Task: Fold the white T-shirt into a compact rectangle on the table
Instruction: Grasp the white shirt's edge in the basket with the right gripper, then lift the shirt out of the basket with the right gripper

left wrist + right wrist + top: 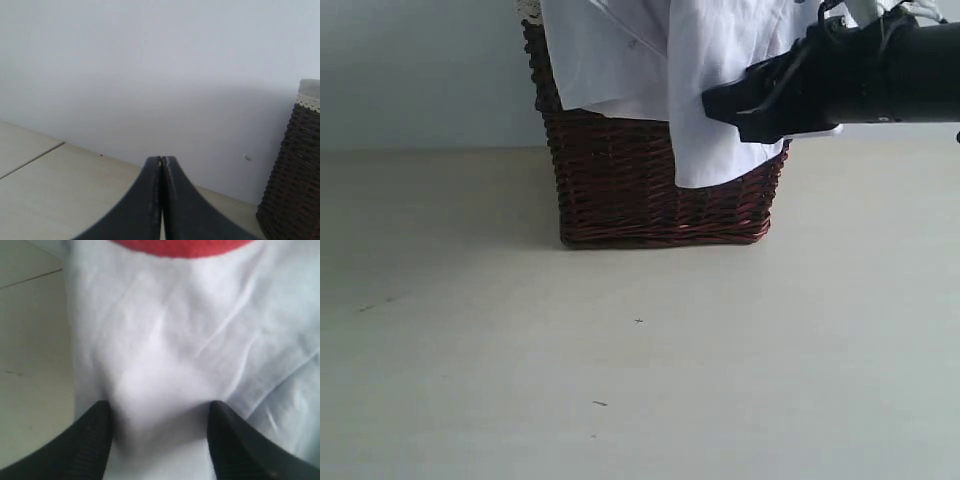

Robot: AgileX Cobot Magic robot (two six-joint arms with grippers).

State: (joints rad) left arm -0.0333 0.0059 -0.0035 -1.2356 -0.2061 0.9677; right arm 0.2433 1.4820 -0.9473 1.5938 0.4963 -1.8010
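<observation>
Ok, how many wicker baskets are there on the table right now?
1. The dark wicker basket stands at the far middle of the table, with the white T-shirt draped over its front rim. No second one shows, though the views are narrow.

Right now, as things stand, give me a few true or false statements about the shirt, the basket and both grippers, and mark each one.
1. The white T-shirt lies spread flat on the table. False: it hangs over the rim of the wicker basket, and the table in front is bare of it.
2. The left gripper is shut with nothing in it. True.
3. The right gripper has its jaws apart with shirt cloth bunched between them. True.
4. The wicker basket is pale and white. False: it is dark brown.
</observation>
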